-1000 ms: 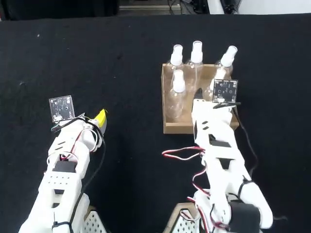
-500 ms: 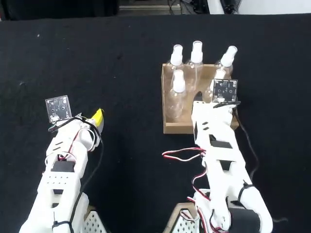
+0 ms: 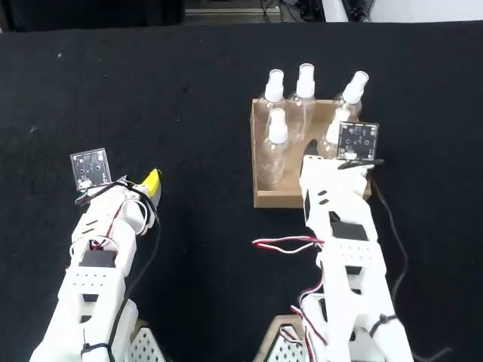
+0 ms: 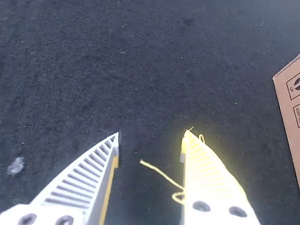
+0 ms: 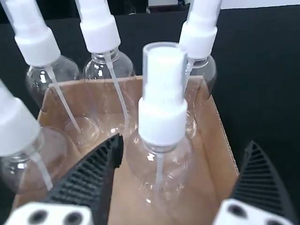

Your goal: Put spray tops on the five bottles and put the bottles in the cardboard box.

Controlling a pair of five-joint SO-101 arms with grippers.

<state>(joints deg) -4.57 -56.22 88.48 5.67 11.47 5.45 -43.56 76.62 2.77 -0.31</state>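
Observation:
Five clear bottles with white spray tops stand in the cardboard box (image 3: 275, 199): three at the back (image 3: 274, 85) (image 3: 305, 78) (image 3: 355, 86) and two in front (image 3: 278, 132) (image 3: 336, 127). My right gripper (image 3: 326, 148) hovers open over the box's front right part. In the right wrist view the front bottle (image 5: 161, 112) stands between and just beyond the black fingers of the right gripper (image 5: 183, 144), untouched. My left gripper (image 3: 149, 181) is open and holds nothing over the black table at the left; its white and yellow fingers (image 4: 187, 154) are spread.
The table is covered in black cloth (image 3: 173, 90). A corner of the cardboard box (image 4: 289, 101) shows in the left wrist view. Red and white cables (image 3: 283, 243) loop beside the right arm in front of the box.
The left arm has barely moved. The right wrist has shifted slightly right, so the front right bottle shows more.

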